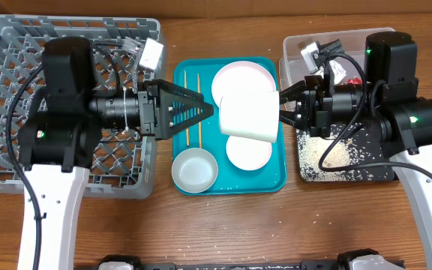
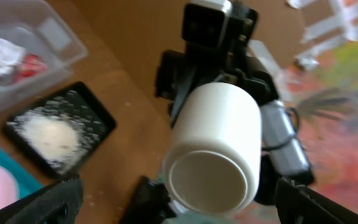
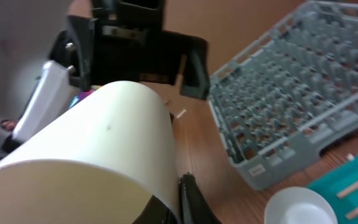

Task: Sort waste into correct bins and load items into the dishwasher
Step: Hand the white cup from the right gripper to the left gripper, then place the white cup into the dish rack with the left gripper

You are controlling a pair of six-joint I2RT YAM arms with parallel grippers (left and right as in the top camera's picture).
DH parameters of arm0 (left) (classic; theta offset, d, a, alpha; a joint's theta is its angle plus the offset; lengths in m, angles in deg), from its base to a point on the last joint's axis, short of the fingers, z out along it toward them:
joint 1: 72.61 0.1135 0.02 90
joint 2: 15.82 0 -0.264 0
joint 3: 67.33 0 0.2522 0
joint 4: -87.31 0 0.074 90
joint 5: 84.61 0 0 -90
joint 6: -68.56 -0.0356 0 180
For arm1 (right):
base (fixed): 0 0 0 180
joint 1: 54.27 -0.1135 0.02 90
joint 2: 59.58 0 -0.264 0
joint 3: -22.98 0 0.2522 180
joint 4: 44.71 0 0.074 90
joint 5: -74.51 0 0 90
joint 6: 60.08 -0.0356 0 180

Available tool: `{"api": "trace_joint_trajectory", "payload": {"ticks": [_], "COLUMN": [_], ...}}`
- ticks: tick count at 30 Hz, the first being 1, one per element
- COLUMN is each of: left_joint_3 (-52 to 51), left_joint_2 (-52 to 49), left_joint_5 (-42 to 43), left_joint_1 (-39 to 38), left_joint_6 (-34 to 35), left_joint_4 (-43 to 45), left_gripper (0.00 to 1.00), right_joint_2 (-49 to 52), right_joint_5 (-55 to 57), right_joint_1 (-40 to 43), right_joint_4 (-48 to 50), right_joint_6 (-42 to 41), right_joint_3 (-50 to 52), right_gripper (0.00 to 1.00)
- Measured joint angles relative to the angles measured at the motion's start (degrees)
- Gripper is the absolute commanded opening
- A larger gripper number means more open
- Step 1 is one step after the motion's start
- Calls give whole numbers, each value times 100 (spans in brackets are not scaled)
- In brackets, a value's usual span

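My right gripper [image 1: 281,105] is shut on the small white cup [image 1: 250,116] and holds it on its side above the teal tray. In the right wrist view the cup [image 3: 92,155] fills the lower left of the frame, with one finger [image 3: 190,198] against it. My left gripper [image 1: 201,111] is open, its tips just left of the cup. In the left wrist view the cup's base [image 2: 219,149] faces me between my open fingers [image 2: 185,214]. The pink-white plate [image 1: 235,77], pale bowl [image 1: 248,154], grey-blue bowl [image 1: 195,170] and chopsticks [image 1: 199,79] lie on the tray.
The grey dish rack [image 1: 6,45] stands at the left, under my left arm. The clear tub [image 1: 306,39] at the back right holds the napkin [image 1: 341,71] and red wrapper [image 1: 353,79]. The black tray [image 1: 351,174] in front of it holds rice grains. The teal tray [image 1: 280,176] lies in the middle.
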Motion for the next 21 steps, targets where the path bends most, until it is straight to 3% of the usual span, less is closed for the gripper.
{"api": "trace_joint_trajectory", "payload": {"ticks": [9, 21], "left_joint_3": [0, 0], "left_joint_2": [-48, -50], "left_joint_5": [970, 612], "left_joint_1": [-542, -953], "left_joint_6": [-17, -37], "left_joint_4": [166, 201], "left_gripper": [95, 84], "right_joint_2": [0, 0], "right_joint_5": [-136, -184], "right_joint_1": [-219, -236], "right_joint_4": [168, 166], "right_joint_6": [81, 83], "right_joint_3": [0, 0], "right_gripper": [4, 4]}}
